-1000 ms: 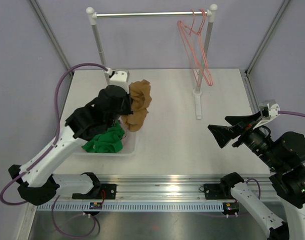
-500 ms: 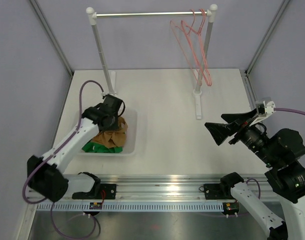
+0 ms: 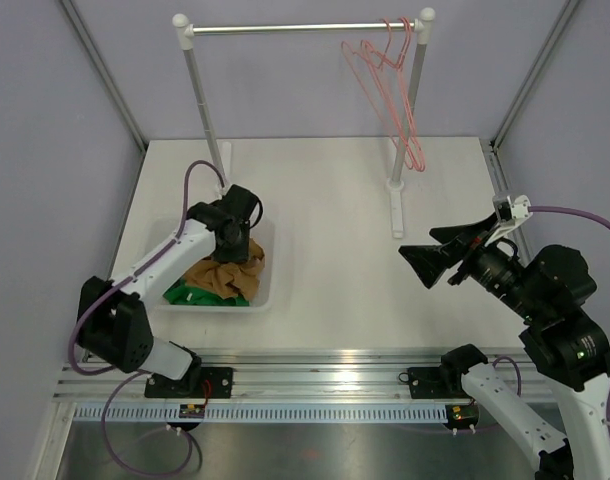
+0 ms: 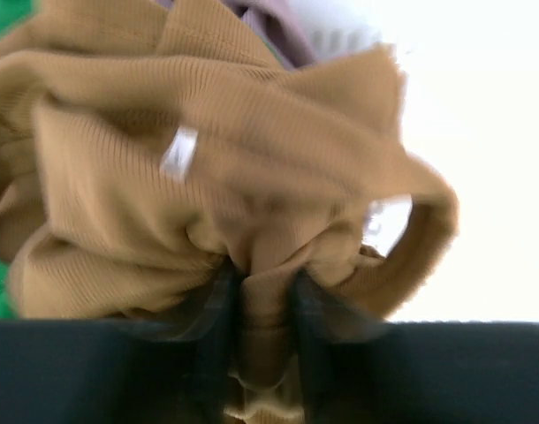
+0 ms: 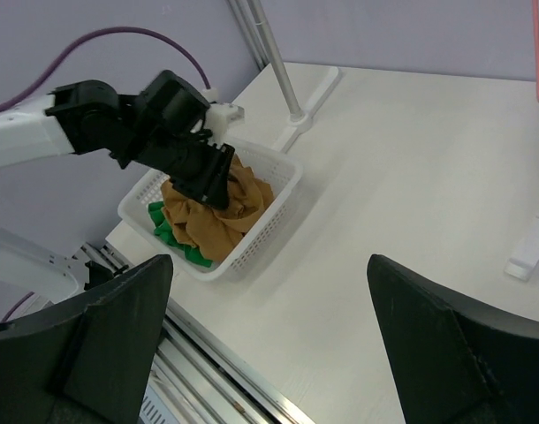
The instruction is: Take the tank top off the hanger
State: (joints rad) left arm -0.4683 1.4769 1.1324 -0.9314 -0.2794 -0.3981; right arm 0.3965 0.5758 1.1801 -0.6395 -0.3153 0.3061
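1. The brown ribbed tank top (image 4: 252,177) is off the hanger. It is bunched up right in front of the left gripper (image 4: 262,296), which is opening around a fold of it.
2. Just under that gripper sits the white plastic basket (image 5: 278,172), with a green cloth (image 5: 159,216) inside. The top hangs down into it.
3. I think the job now is to let the top go. The fingers should open wide and then lift straight up, so no fold snags.
4. The right gripper (image 3: 417,264) is far off to the side over the white table (image 3: 335,220). Its 2 fingers are spread apart and hold nothing.
5. The pink wire hangers (image 3: 400,95) hang bare on the metal rail (image 3: 285,29), far beyond both grippers.
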